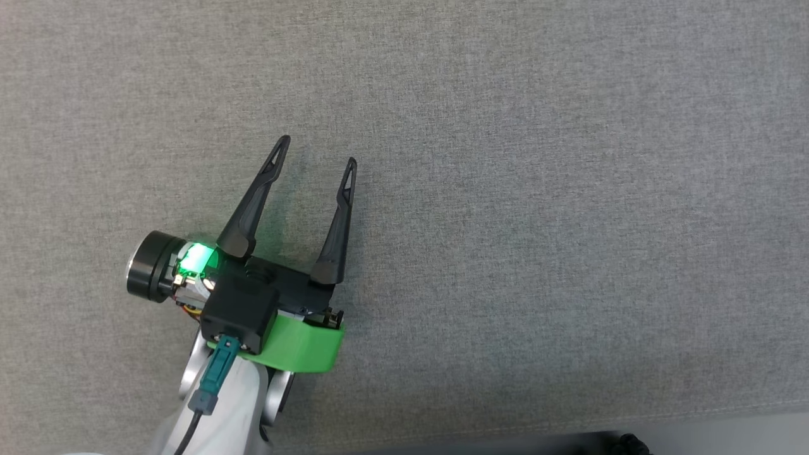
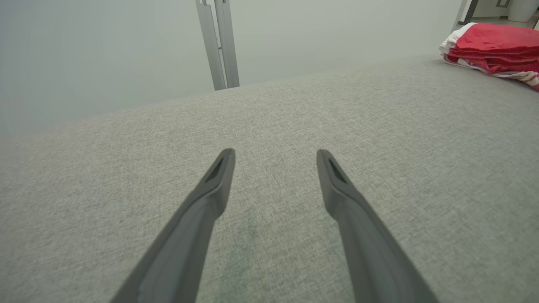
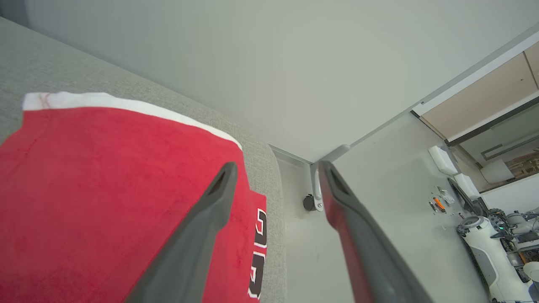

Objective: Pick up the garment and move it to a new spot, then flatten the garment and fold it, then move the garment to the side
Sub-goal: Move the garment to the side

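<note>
The garment [image 3: 105, 185] is red with a white band and black-and-white lettering. It lies folded on the grey fabric surface [image 3: 50, 67] close to that surface's edge. My right gripper [image 3: 276, 168] hovers just above the garment's edge, open, with nothing between its fingers. In the left wrist view the folded garment [image 2: 494, 48] rests at the far right of the surface. My left gripper [image 1: 318, 151] is open over bare grey fabric at the lower left of the head view, well away from the garment. Its two fingertips [image 2: 225, 162] stand wide apart.
The grey fabric surface [image 1: 537, 189] spreads across the head view, its front edge at the bottom right. Past its rounded edge lies a pale floor [image 3: 379, 219] with a small caster and metal leg [image 3: 313, 198]. Another robot [image 3: 488, 235] stands at the far right.
</note>
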